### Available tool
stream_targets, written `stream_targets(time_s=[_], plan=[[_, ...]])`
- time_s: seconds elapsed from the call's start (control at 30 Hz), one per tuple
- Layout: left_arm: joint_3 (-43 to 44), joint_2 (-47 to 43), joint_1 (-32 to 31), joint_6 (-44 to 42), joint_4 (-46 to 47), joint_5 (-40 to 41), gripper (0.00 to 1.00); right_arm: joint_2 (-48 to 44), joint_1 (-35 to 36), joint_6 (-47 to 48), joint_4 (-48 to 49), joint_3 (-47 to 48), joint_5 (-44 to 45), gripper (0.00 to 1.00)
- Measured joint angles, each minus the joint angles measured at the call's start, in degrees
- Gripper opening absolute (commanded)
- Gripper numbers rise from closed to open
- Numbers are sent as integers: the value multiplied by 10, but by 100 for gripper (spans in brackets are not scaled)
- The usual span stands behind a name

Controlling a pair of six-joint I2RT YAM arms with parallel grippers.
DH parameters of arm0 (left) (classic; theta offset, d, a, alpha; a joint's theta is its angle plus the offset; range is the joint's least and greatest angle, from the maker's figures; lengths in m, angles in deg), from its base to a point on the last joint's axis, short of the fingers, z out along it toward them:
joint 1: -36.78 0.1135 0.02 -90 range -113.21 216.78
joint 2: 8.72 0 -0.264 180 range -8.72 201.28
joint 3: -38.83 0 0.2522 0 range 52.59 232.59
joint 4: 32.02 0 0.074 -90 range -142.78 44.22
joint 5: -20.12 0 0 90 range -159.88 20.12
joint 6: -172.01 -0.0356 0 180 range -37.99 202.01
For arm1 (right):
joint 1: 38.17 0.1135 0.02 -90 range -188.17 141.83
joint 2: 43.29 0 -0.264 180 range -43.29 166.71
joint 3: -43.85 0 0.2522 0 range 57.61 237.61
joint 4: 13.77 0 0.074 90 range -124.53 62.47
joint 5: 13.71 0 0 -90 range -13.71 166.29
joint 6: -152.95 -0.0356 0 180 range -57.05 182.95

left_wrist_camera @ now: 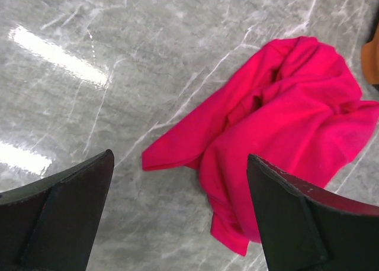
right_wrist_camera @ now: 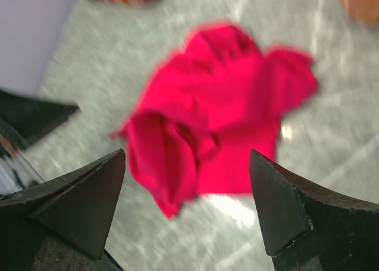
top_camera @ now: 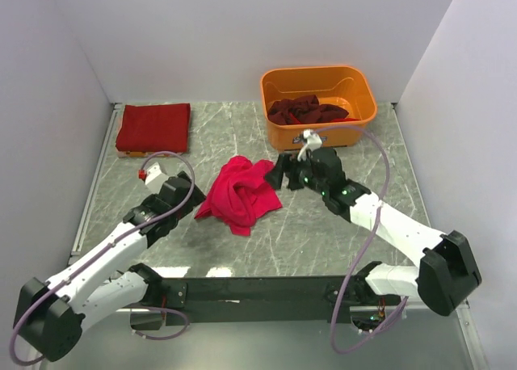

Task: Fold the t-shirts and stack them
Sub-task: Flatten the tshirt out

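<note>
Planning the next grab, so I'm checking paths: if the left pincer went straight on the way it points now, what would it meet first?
Most likely the crumpled pink t-shirt: its near corner lies straight ahead of the open left pincer, nothing between them. How far off is unclear.

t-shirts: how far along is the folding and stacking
Done: a neatly folded dark red t-shirt lies at the far left. In hand: the crumpled bright pink t-shirt lies in the middle, unfolded; the left end effector and right end effector are open by it, gripping nothing. Left: dark maroon clothes in the orange plastic tub.
</note>
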Motion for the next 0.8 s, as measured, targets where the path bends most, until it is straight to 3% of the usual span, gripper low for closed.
stream_targets(time_s=[0.2,0.47,0.7,0.77,0.8], plan=[[-34,57,68,-23,76,-96,100,-18,26,10,-5,-79,-5,91],[-51,148,102,-42,161,-187,97,56,112,27,15,-74,-10,84],[-48,214,104,-47,221,-196,84,174,148,36,22,-14,-10,75],[-45,228,104,-47,237,-198,70,188,155,37,29,-3,-10,68],[-43,236,105,-48,248,-202,65,193,157,37,32,2,-10,59]])
